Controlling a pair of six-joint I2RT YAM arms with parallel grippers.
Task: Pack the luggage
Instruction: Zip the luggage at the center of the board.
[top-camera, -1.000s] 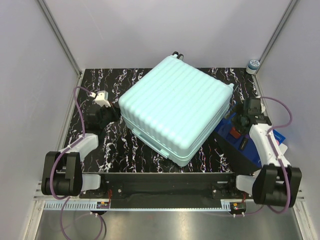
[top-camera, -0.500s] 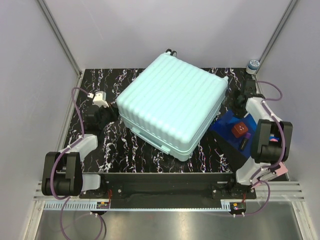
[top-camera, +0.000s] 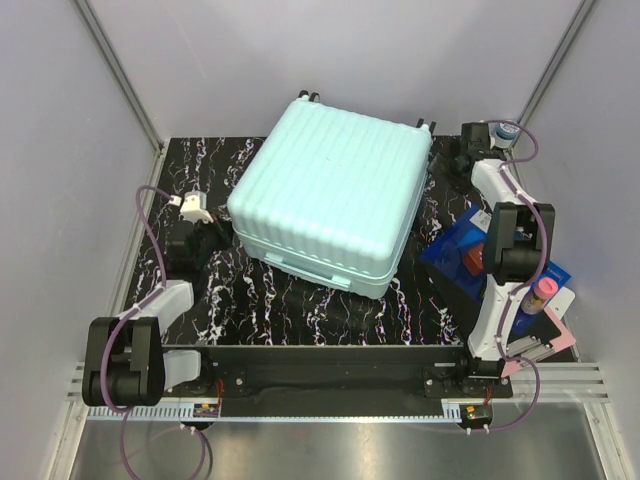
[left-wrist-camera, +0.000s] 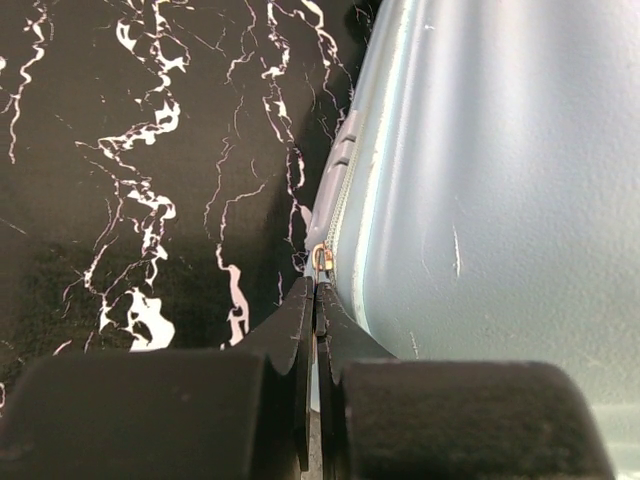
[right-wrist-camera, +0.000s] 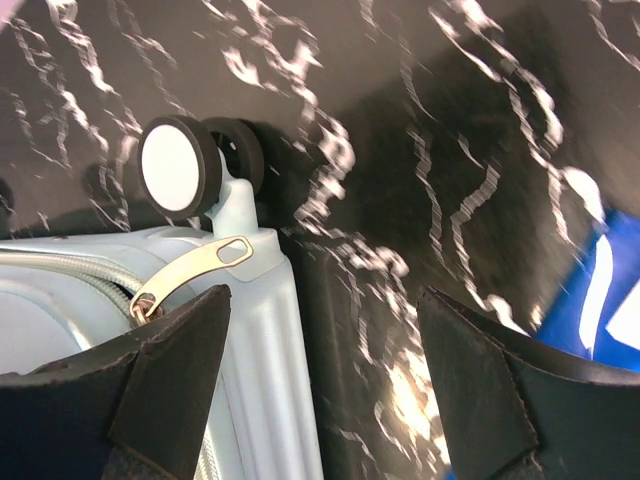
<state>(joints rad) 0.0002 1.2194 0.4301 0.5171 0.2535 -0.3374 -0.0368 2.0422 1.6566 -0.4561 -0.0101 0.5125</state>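
Left gripper (left-wrist-camera: 318, 292) is pinched shut right at a zipper pull (left-wrist-camera: 321, 258) on the mint suitcase (top-camera: 330, 200); right gripper (right-wrist-camera: 322, 300) gapes wide by the suitcase's wheel (right-wrist-camera: 172, 165).

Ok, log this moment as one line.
luggage: lid down, flat on table | left gripper: shut at zip seam | right gripper: open, by wheel and zipper pull

Our left arm (top-camera: 165, 300) reaches low and forward, bent slightly inward at the wrist, and our left fingers (left-wrist-camera: 290, 345) are pressed flat together, tips touching. Our right arm (top-camera: 490, 185) stretches far toward the back right corner, elbow raised high, wrist turned left, and our right fingers (right-wrist-camera: 170, 370) stand wide apart.
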